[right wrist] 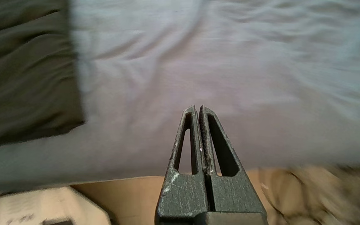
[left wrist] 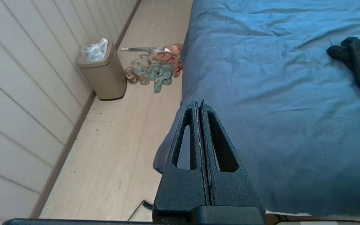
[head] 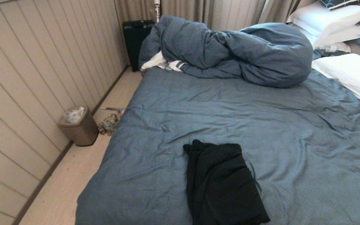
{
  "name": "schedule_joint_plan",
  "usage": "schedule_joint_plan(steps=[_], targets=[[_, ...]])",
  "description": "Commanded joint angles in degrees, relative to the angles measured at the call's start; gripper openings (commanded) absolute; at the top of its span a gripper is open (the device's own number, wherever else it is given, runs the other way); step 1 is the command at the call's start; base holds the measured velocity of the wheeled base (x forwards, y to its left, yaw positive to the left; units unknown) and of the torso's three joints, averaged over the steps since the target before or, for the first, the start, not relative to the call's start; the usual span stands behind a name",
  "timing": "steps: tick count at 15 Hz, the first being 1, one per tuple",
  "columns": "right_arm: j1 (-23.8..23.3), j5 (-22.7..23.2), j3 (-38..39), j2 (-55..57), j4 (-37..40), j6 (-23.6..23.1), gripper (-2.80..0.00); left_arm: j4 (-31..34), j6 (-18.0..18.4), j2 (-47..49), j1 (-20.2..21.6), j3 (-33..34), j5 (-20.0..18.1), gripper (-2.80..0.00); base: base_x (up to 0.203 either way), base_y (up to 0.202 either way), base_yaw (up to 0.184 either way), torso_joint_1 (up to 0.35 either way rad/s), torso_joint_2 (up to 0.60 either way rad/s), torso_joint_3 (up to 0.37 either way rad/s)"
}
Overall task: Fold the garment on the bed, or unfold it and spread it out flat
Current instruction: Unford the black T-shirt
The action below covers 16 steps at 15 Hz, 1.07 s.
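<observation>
garment: matt black cloth | bed: wrinkled blue-grey cloth sheet

The bed carries a folded black shirt near its front edge, a bunched duvet at the back and white pillows on the right.

Left end effector: fingers pressed together tip to tip, nothing between them, pointing forward and slightly down, tips level with the bed edge. Right end effector: fingers also closed flat against each other, empty, aimed forward and down, tips over the near bed edge. Neither arm shows in the head view; both end effectors appear only in their own wrist views.
</observation>
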Motion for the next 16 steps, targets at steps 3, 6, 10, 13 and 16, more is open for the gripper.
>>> schedule_joint_plan(steps=[3,6,10,13,16], targets=[[0.60,9.07,8.01,0.04,-7.56,-4.10,-2.80,0.13,0.17,0.00,0.02,0.04,-1.01,-2.80,0.000,0.000,0.000,0.000,0.00,0.000],[6.66,9.86,7.93,-2.86,-6.48,-4.67,-2.80,0.22,0.17,0.00,0.02,-0.05,-1.01,-2.80,0.000,0.000,0.000,0.000,0.00,0.000],[5.98,9.83,7.97,-10.40,-6.44,-4.02,-2.80,-0.22,0.00,0.00,0.02,0.13,-1.10,-2.80,0.000,0.000,0.000,0.000,0.00,0.000],[5.52,7.58,8.04,-15.11,-6.81,2.04,-2.80,-0.34,-1.10,-0.09,0.02,0.30,-0.51,-2.80,0.000,0.000,0.000,0.000,0.00,0.000],[5.52,7.29,8.13,-15.08,-6.75,2.59,-2.80,-0.80,-5.57,-0.08,-0.05,0.30,0.89,-2.80,0.000,0.000,0.000,0.000,0.00,0.000]])
